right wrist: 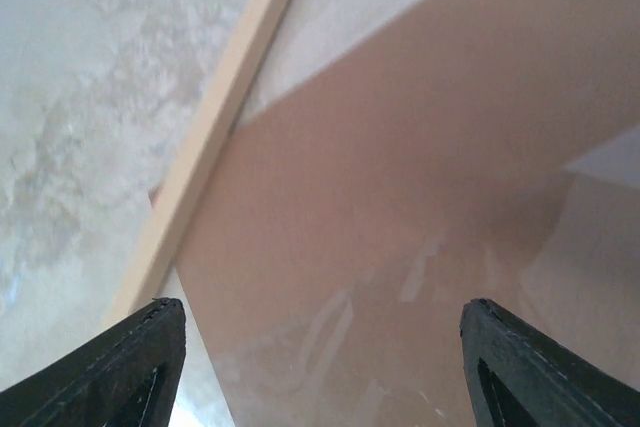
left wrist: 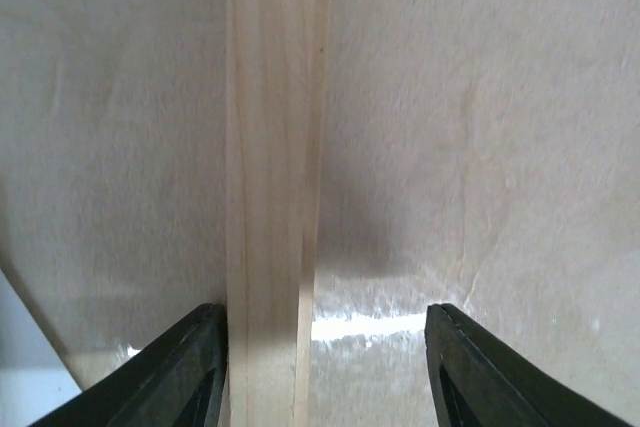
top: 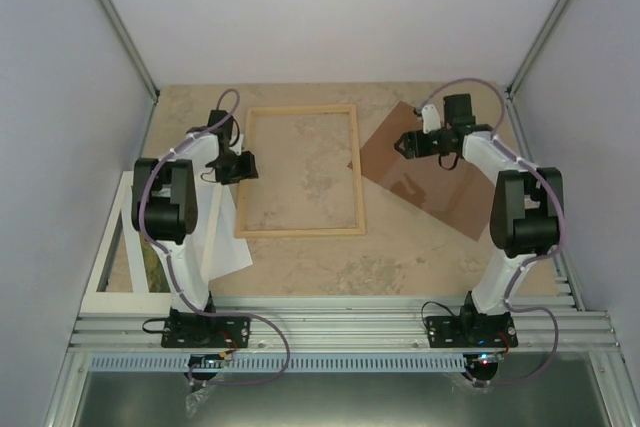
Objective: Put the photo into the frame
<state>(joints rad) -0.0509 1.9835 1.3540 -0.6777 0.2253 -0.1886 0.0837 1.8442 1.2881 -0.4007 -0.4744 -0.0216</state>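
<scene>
The left gripper (left wrist: pixel 325 315) has its jaws about half open and holds nothing. A pale wood side of the frame (left wrist: pixel 272 147) runs between its fingers, right beside the left one. I cannot tell if they touch.

The right gripper (right wrist: pixel 322 309) is wide open, with nothing in it. It hangs over the flat brown board (right wrist: pixel 400 177). One corner of the board reaches the frame's right side.

The frame lies flat in the middle of the table (top: pixel 300 272). The photo (top: pixel 125 301) lies at the near left corner, partly hidden under the left arm (top: pixel 170 197).
</scene>
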